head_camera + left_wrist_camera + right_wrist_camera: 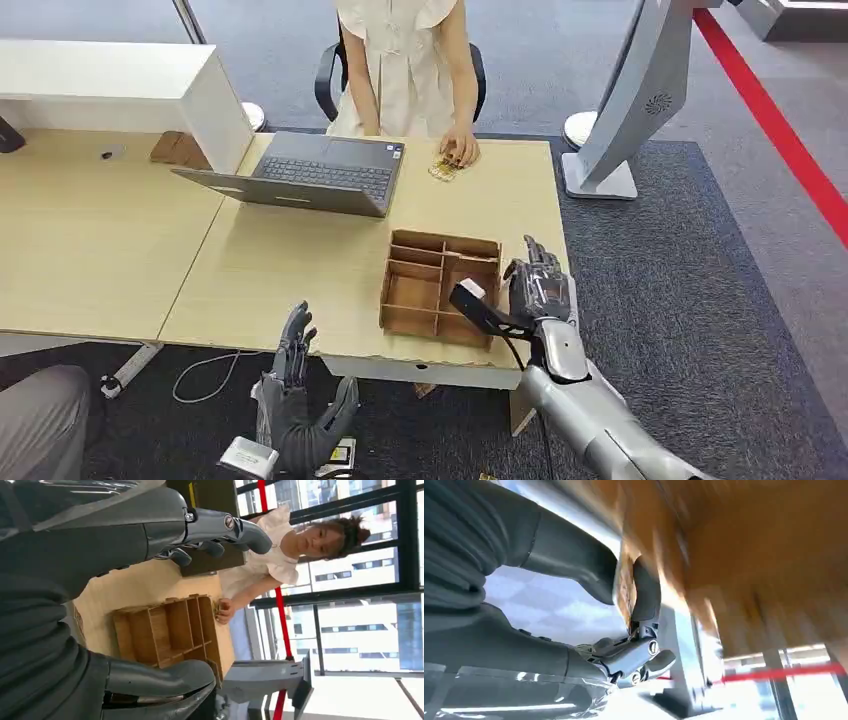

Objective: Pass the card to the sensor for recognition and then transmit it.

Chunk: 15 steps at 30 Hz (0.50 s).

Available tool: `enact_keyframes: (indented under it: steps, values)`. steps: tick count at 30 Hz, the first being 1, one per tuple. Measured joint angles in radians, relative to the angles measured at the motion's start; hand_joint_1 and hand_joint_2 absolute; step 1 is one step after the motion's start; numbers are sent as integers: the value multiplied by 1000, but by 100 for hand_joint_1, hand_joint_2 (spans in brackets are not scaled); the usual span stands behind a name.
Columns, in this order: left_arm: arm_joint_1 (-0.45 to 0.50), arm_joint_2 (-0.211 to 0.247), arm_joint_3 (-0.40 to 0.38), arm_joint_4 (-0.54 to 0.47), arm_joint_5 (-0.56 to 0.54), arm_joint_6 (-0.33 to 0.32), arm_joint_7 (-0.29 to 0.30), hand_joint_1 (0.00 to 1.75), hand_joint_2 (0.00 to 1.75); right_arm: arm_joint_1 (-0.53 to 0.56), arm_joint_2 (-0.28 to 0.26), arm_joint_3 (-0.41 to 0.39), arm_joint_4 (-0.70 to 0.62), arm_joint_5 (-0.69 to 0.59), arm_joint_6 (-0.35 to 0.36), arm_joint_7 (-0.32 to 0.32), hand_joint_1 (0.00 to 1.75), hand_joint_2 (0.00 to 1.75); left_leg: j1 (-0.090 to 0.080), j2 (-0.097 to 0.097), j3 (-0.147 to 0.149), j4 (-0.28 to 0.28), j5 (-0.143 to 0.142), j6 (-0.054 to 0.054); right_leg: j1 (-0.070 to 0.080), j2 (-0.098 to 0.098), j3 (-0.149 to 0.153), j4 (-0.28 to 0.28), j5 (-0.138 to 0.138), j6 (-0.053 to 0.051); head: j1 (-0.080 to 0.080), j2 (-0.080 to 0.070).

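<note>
Right hand [538, 285] fingers pinch card [625, 587] — wrist view shows it; left hand [295, 385] fingers spread, empty.

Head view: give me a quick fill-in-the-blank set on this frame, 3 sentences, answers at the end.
1. The open laptop sits on the table in front of the seated ____.
2. The wooden divided tray lies nearest the robot's ____ hand.
3. The person's hand rests on a small card lying beside the ____.

Missing words: person; right; laptop
</note>
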State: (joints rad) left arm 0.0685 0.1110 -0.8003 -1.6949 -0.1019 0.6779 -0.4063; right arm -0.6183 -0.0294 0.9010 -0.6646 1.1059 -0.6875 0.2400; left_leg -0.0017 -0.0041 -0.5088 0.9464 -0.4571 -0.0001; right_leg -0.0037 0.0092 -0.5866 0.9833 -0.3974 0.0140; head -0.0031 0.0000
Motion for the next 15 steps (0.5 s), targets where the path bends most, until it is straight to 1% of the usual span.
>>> enact_keyframes:
  steps: [4, 7, 12, 15]
  values:
    - [0, 0, 0, 1, 1, 0, -10, 0, 175, -21, -5, -22, -97, 88, -8, 26, 175, 175, 0, 0, 0, 0, 0, 0, 0, 0, 0, 0, 0, 0, 0, 0]
    - [-1, 0, 0, 2, 6, 0, -13, 0, 175, -49, -14, -35, -190, 122, 10, 56, 175, 175, 0, 0, 1, 0, 0, 0, 0, 0, 0, 0, 0, 0, 0, 0]
    - [-7, 0, -4, 3, 22, 0, -15, 0, 175, -96, -23, -39, -332, 193, 65, 87, 175, 175, 0, 1, 1, 0, 0, 0, 0, 0, 0, 0, 0, 0, 0, 0]
    - [-17, 0, -12, 8, 32, 0, -16, 0, 175, -126, -23, -40, -404, 240, 116, 95, 175, 175, 0, 1, 1, 0, 0, 0, 0, 0, 0, 0, 0, 0, 0, 0]
